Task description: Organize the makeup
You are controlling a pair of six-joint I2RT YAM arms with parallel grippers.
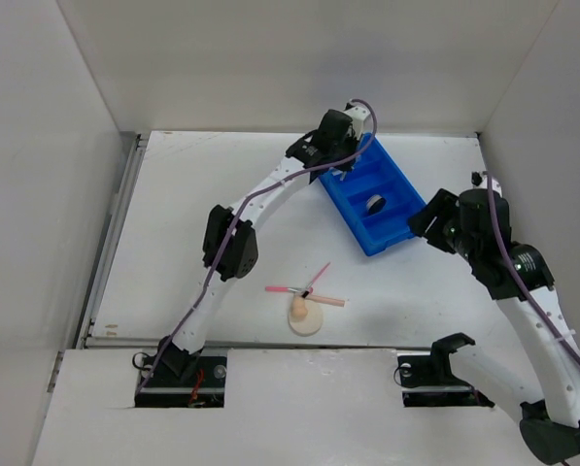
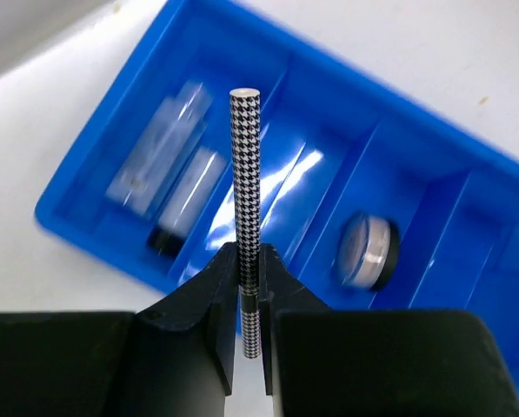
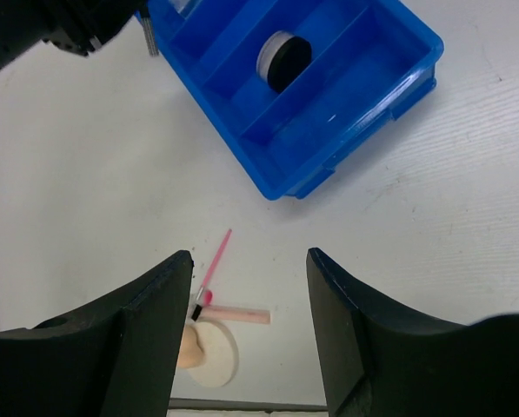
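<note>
Left wrist view: the left gripper pinches a checked pencil near its lower end, with the shaft pointing to 12 o'clock over the blue tray. A clear tube lies in the end bay at 10 o'clock, and a black compact sits in the middle bay at 3 o'clock. The tray is blurred, so it is hard to call whether the pencil hangs over the tube's bay or over the divider. A clean drop likely means lining the shaft up with the bay's long side, going low, and parting the fingers only once it clears the divider. In the top view, pink sticks, a puff and a sponge wait at 6 o'clock on the white table, well apart from the tray at 1 o'clock. The right gripper hangs spread and empty at 3 o'clock. Plain white walls box in the table.
</note>
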